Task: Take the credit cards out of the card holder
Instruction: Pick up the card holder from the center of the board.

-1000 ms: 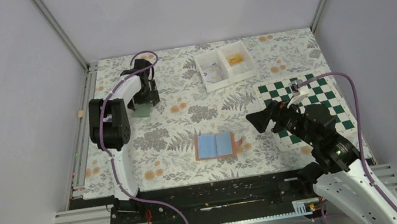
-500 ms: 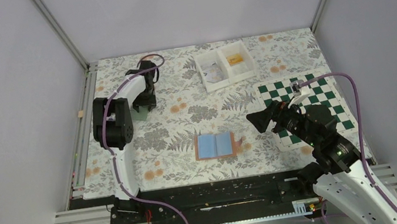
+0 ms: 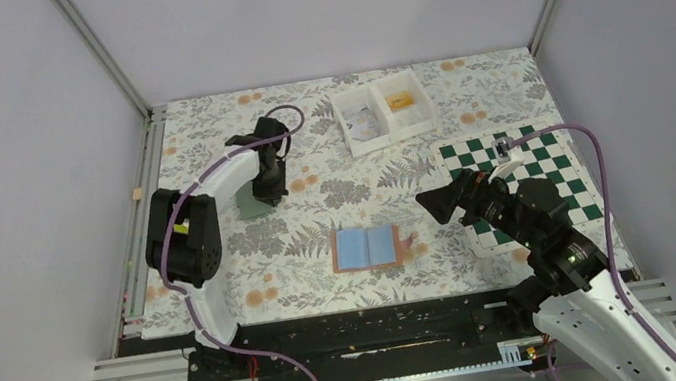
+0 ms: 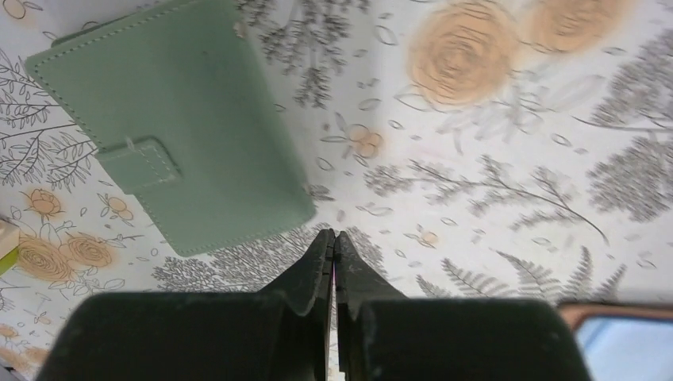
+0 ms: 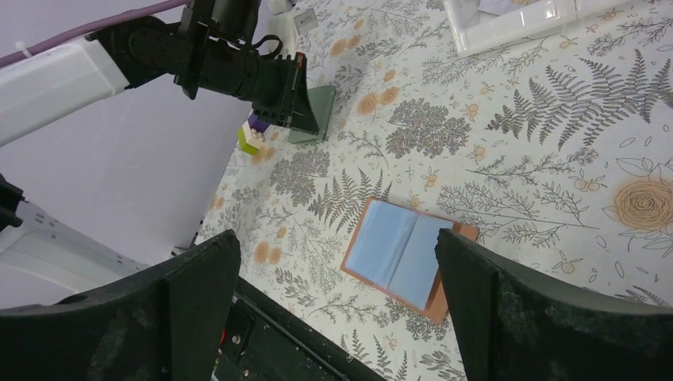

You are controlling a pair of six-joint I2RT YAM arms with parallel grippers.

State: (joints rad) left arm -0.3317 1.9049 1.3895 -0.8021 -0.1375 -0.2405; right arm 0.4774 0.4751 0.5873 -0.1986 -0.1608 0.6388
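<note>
The card holder (image 3: 367,246) is laid open on the floral worktop (image 3: 481,88), its light-blue panels turned upward, near the front edge. The left end effector (image 4: 334,240) is clenched with nothing between its fingers, just beside a closed green wallet (image 4: 174,127). The right end effector (image 5: 337,238) is spread wide and is kept clear of the card holder, to its right.

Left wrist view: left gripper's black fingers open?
No, the left gripper has its fingers pressed together beside a closed sage-green stitched wallet.

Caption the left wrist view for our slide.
Shut left gripper beside a closed green wallet on the floral tablecloth.
</note>
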